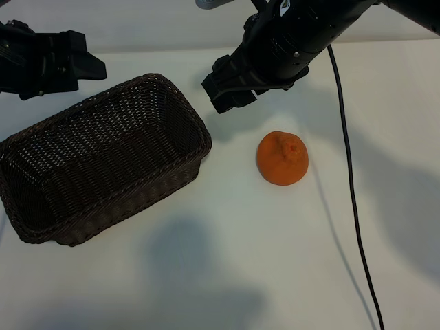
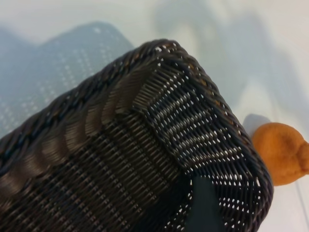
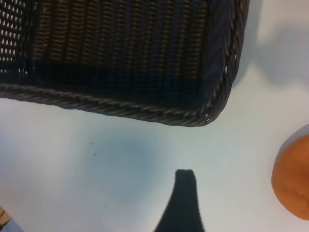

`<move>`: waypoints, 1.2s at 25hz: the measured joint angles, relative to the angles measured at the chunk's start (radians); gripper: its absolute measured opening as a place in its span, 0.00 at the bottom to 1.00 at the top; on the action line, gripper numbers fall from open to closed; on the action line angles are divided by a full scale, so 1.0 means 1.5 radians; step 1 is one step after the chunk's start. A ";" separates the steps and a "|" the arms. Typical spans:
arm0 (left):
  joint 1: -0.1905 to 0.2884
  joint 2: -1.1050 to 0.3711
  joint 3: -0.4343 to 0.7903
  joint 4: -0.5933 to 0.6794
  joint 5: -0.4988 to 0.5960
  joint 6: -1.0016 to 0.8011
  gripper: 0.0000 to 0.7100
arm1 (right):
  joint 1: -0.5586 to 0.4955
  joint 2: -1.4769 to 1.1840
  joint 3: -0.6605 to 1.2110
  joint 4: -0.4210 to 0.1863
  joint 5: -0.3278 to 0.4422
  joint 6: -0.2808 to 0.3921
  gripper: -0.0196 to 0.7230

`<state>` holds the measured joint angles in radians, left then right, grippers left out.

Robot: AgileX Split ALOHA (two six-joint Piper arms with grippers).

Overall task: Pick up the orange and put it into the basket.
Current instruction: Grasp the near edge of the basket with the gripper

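The orange (image 1: 282,159) sits on the white table, right of the dark brown wicker basket (image 1: 137,187), puckered stem end up. The basket has nothing in it. My right gripper (image 1: 224,95) hangs open over the table behind the gap between basket and orange, holding nothing. In its wrist view one dark finger (image 3: 185,198) points at bare table, with the basket's rim (image 3: 145,114) beyond and the orange (image 3: 292,177) off to the side. My left gripper (image 1: 86,65) is open at the far left, behind the basket. Its finger (image 2: 205,209) shows over the basket corner (image 2: 164,46), the orange (image 2: 280,152) past it.
A black cable (image 1: 352,179) runs from the right arm across the table, right of the orange, to the front edge. Arm shadows fall on the white surface in front of the basket.
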<state>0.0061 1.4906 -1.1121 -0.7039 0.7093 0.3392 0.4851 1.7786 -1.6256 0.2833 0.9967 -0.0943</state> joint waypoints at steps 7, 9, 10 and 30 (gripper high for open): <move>0.000 -0.036 0.000 0.067 0.014 -0.036 0.77 | 0.000 0.001 0.000 -0.001 0.003 0.000 0.83; 0.000 -0.071 0.005 0.121 0.017 -0.084 0.77 | 0.000 0.001 0.000 -0.001 0.009 -0.001 0.83; 0.000 -0.092 0.011 0.155 0.022 -0.116 0.77 | 0.000 0.001 0.000 -0.001 0.012 -0.001 0.83; 0.000 -0.318 0.283 0.588 0.053 -0.590 0.77 | 0.000 0.001 0.000 -0.002 0.029 -0.026 0.83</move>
<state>0.0061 1.0142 -0.6869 0.1786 0.7892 -0.5466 0.4851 1.7794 -1.6256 0.2811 1.0405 -0.1328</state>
